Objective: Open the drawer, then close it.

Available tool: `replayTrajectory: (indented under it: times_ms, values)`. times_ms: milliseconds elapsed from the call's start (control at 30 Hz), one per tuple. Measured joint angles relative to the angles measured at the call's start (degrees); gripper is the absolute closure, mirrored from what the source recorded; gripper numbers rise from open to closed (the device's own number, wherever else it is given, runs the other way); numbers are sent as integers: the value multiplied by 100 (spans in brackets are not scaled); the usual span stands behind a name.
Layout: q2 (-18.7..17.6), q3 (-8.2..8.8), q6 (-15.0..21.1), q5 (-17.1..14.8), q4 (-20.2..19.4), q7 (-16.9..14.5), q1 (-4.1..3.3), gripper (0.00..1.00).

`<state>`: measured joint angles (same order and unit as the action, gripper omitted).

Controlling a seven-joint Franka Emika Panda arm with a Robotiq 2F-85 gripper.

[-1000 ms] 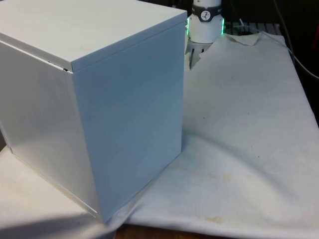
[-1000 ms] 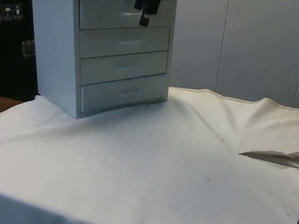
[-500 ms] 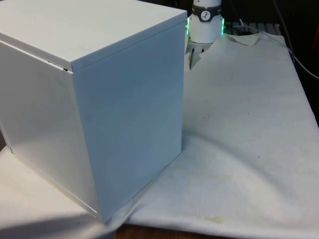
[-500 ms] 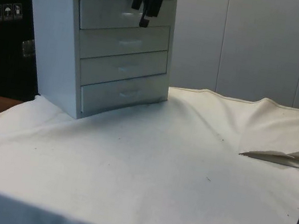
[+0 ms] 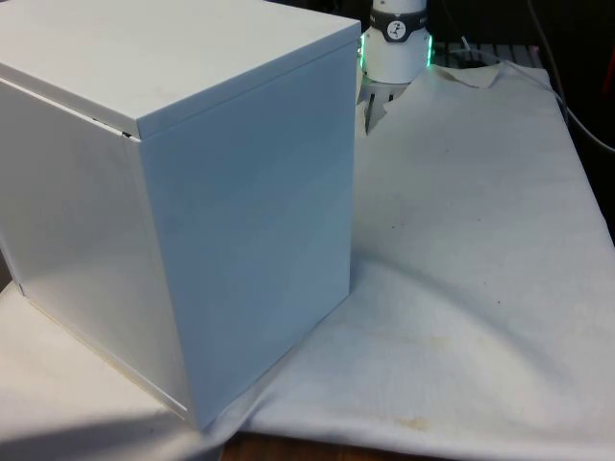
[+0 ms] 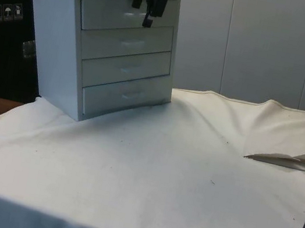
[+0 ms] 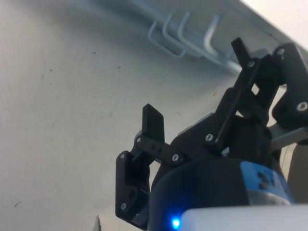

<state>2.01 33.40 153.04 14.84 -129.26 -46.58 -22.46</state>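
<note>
The white chest of drawers (image 6: 101, 52) stands near the bench's (image 6: 159, 174) far left corner in the side view, all four drawers pushed in. The gripper (image 6: 149, 13) hangs just before the top drawer (image 6: 126, 12), near its upper edge. Its jaws stand apart, holding nothing.

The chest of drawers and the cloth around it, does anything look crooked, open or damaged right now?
All four drawers of the chest of drawers sit flush and shut, nothing damaged. The white cloth is rucked into a raised fold toward the table's far side. The end effector hangs at the top drawer.
</note>
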Motion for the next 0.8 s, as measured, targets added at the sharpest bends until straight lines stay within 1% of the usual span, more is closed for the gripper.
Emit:
replayTrajectory:
  times_ms: [167,200,367,467,633,667,733,800]
  values:
    - [-34,6,63,63,0,-92,0,0]
    - [-46,6,115,132,-6,-92,0,0]
    - [-40,6,212,269,-52,-86,0,0]
    - [-17,6,350,430,-143,-34,0,0]
    - [17,6,424,584,-201,34,0,0]
    - [52,6,453,699,-235,86,0,0]
    - [80,11,481,825,-269,149,0,0]
    - [97,11,504,888,-286,178,0,0]
